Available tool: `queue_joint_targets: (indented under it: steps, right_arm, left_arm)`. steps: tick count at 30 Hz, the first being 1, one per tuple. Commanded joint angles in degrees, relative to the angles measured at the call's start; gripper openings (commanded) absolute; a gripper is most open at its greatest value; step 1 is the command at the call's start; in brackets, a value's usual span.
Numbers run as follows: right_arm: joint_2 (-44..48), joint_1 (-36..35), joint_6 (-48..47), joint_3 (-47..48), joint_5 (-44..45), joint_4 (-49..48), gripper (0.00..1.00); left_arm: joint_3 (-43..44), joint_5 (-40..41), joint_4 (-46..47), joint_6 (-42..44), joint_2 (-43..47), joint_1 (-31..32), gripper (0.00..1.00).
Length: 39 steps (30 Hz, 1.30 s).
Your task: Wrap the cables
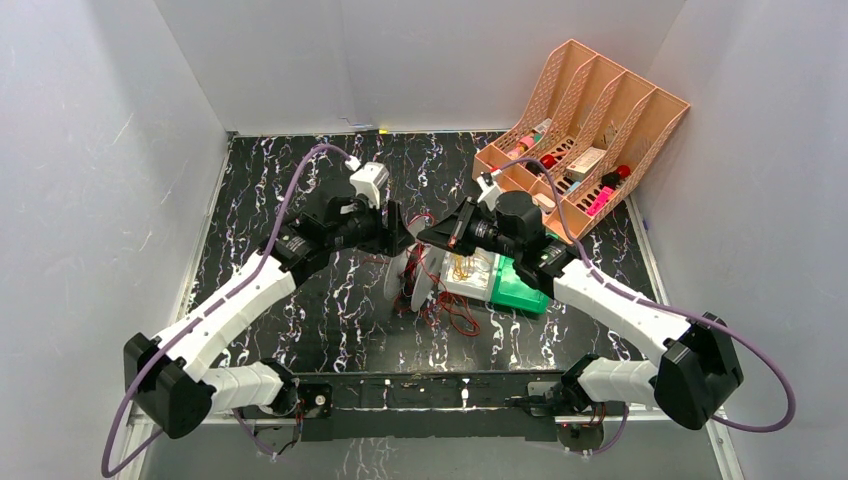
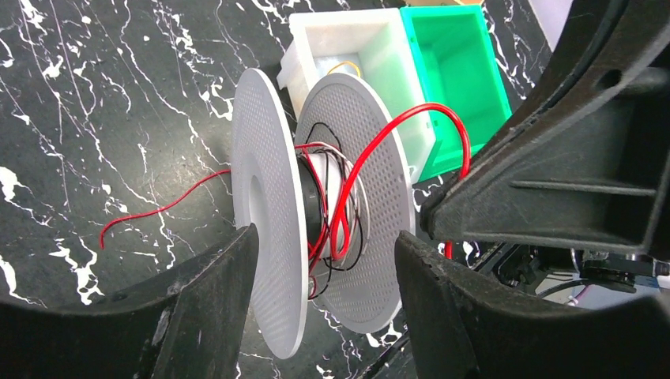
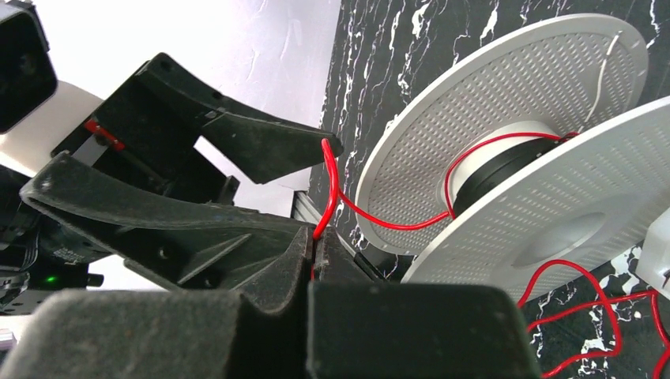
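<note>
Toward the near edge of the desk (image 1: 300,330), loops of red cable (image 3: 333,185) lie loose, not yet wound. At mid-desk the left fingers (image 2: 205,308) are part open astride both flanges of the spool (image 2: 269,205), which stands on edge. The right fingers (image 3: 269,276) are pinched tight on the red cable, which runs to the hub. Only a few turns sit there, so I judge that most of the winding remains. A white bin (image 2: 371,47) and a green bin (image 2: 450,55) stand just to the right.
</note>
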<state>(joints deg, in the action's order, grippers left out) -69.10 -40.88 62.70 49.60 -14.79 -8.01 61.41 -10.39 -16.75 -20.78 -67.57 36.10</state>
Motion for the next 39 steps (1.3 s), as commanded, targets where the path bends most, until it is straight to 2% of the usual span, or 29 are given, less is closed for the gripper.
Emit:
queue_joint_targets:
  steps: [1,25,31,39]
  right_arm:
    - [-0.81,0.29,0.66,-1.07,-2.89,-5.22,0.00]
    - [-3.18,1.25,1.77,-3.37,-5.49,-8.49,0.00]
    - [-4.26,1.24,2.51,-3.76,-5.78,-9.34,0.00]
    - [-4.68,1.39,1.98,-3.23,-5.42,-8.81,0.00]
  left_arm:
    - [0.81,-1.46,0.68,0.60,-1.43,-0.19,0.63]
    - [2.46,2.94,-2.03,4.68,-9.01,-0.06,0.56]
    - [3.39,6.49,-3.61,6.88,-10.05,1.43,0.46]
    - [4.22,8.16,-4.33,8.44,-10.30,2.88,0.20]
